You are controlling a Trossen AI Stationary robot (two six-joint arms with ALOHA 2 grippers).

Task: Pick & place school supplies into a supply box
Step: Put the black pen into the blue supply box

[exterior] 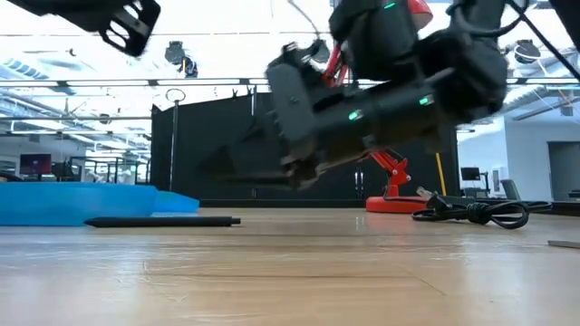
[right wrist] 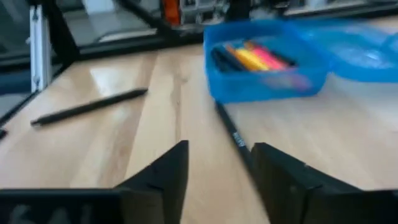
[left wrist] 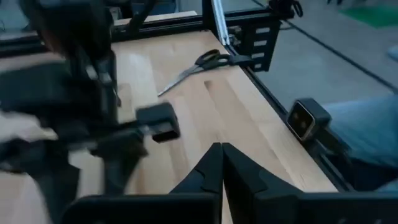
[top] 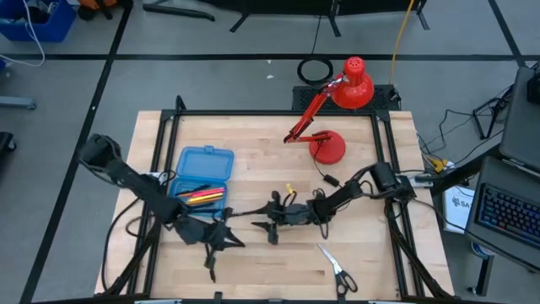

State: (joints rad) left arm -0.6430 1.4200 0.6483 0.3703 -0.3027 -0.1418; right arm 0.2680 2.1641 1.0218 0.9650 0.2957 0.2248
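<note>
A: Where's the supply box [top: 202,173]?
B: Open, toward the desk's [top: 253,143] left edge, with orange, pink, yellow and black pens in its tray.
A: And the grippers?
B: The right gripper [right wrist: 217,171] has fingers apart, empty, a black pen [right wrist: 233,134] lying on the wood between them. The left gripper [left wrist: 222,163] is pressed together, holding nothing.
A: Loose items?
B: One pair of scissors [top: 337,268] near the front edge, another black pen [right wrist: 90,107] off by itself.

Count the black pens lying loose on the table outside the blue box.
2: one black pen lies off toward the table edge; another black pen lies just outside the supply box. More may be hidden under the arms.
</note>
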